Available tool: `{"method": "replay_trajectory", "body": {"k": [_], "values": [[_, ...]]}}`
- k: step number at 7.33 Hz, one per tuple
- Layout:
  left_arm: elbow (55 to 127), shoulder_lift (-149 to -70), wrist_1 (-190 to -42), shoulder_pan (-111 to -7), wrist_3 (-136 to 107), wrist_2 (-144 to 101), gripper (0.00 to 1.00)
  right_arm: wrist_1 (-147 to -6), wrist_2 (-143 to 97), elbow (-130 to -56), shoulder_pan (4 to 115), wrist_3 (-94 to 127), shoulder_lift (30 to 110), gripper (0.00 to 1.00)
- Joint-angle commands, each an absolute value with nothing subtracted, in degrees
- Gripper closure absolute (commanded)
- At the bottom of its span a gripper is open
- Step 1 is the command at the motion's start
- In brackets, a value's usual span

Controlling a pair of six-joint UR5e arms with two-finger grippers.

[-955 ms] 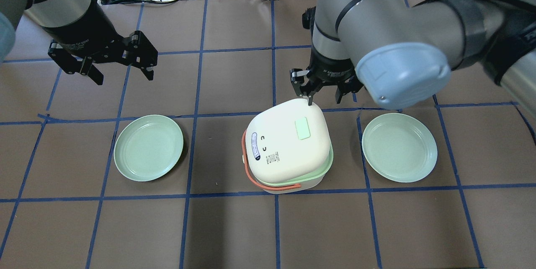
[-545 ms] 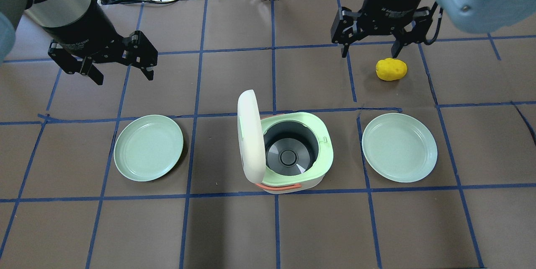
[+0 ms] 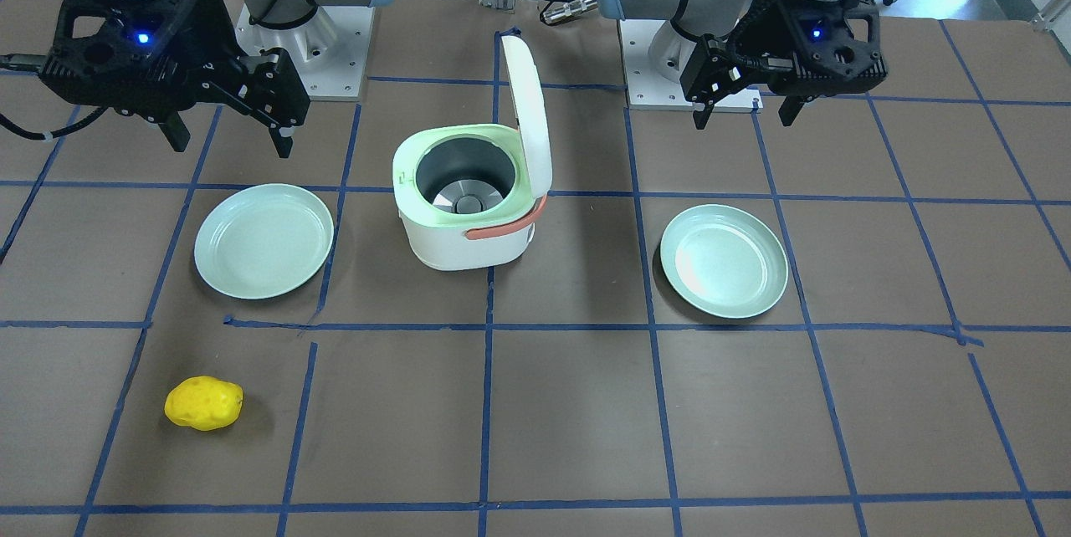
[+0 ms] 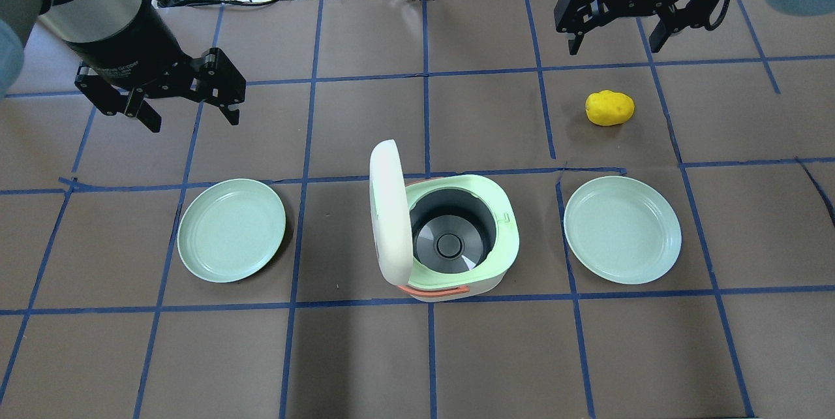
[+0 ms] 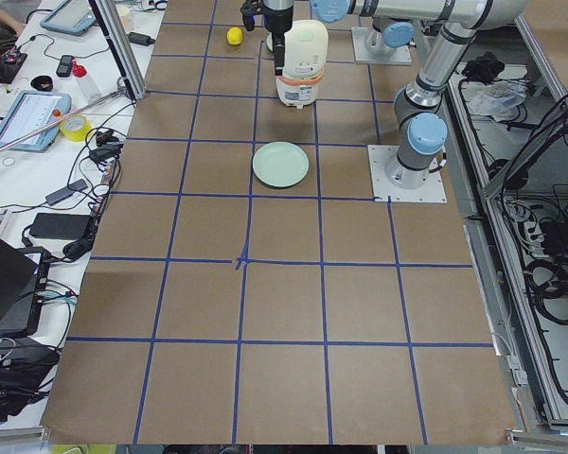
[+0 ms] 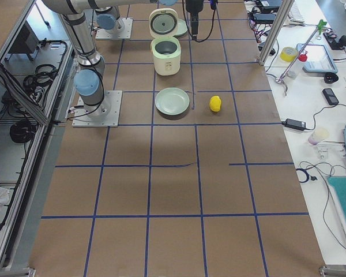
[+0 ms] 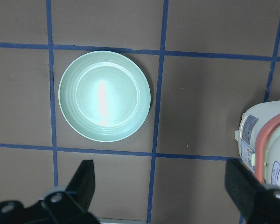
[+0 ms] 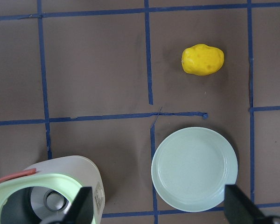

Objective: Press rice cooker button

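Desk: Front-facing camera?
Me: I saw the rice cooker [image 3: 464, 227] centred between the left plate [image 3: 724, 261] and the right plate [image 3: 263, 240] — lid [image 3: 529, 123] standing upright, inner pot [image 3: 452, 169] exposed.
Desk: Overhead?
Me: The left gripper [image 4: 192, 120] hung with fingers spread wide, holding nothing, well apart from the cooker. The right gripper [image 4: 614, 47] was likewise spread and empty, beyond a yellow potato [image 4: 610, 108].
Desk: Wrist cameras?
Me: On the left one I had the left plate and the cooker's side at the edge — on the right, potato, right plate and the cooker's open rim.
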State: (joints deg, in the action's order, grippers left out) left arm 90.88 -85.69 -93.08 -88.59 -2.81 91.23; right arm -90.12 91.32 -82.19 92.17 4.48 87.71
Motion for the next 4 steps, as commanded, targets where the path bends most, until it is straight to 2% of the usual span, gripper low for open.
{"method": "replay_trajectory", "body": {"k": [1, 4], "values": [[90.88, -85.69, -93.08, -88.59, -2.81, 91.23, 0.0, -90.62, 91.23, -82.53, 92.37, 5.09, 87.8, 0.0], [90.88, -85.69, -93.08, -88.59, -2.9, 91.23, 0.0, -90.53, 91.49, -82.53, 92.2, 5.01, 87.89, 0.0]]}}
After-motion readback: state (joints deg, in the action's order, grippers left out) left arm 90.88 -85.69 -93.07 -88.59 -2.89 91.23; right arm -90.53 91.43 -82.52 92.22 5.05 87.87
